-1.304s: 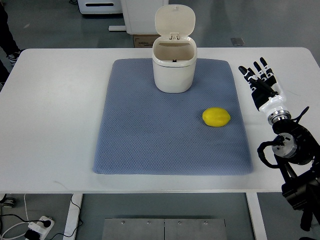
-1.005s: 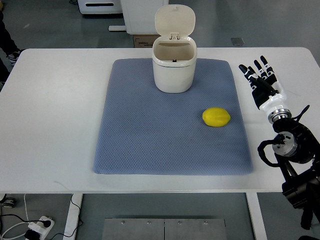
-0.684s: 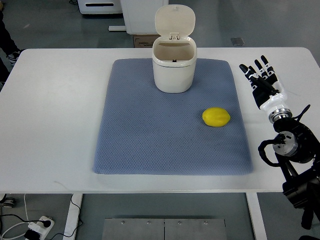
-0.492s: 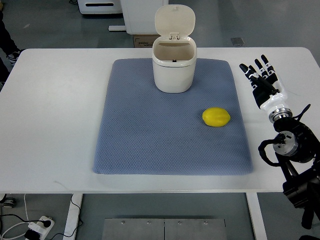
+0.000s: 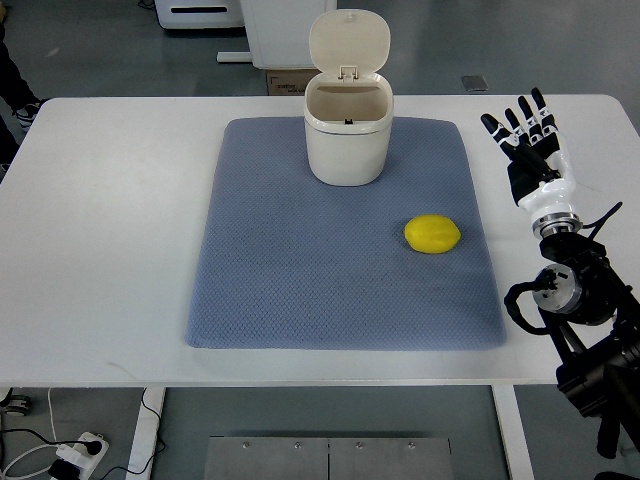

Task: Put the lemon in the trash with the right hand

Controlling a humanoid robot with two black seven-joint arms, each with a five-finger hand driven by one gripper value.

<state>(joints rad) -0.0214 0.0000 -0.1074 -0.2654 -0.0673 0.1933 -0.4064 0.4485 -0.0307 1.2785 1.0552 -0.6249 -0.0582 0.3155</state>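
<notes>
A white table (image 5: 110, 230) fills most of the view, with a grey floor beyond it and a blue-grey mat (image 5: 300, 270) spread across its middle. A small cream trash can (image 5: 347, 135) stands at the far edge of the mat, its lid (image 5: 349, 40) tipped up and back so the mouth is open. The lemon (image 5: 432, 234) lies on the mat toward its right side, nearer the robot than the can and well apart from it.

The right hand (image 5: 528, 150) hangs over the bare table just off the mat's right edge, fingers (image 5: 517, 118) spread and pointing away from the robot, holding nothing. It is apart from the lemon, so the reach has not yet closed in. The left hand is out of view.

The risk from here lies mostly in the lemon's shape. It is round and smooth, and a hand coming in from the side could nudge it so that it rolls across the mat before the fingers close. A shallow grip could let it slip out on the way up. At the can, the raised lid stands behind the opening, and a careless approach could knock it shut or tip the light can over.
</notes>
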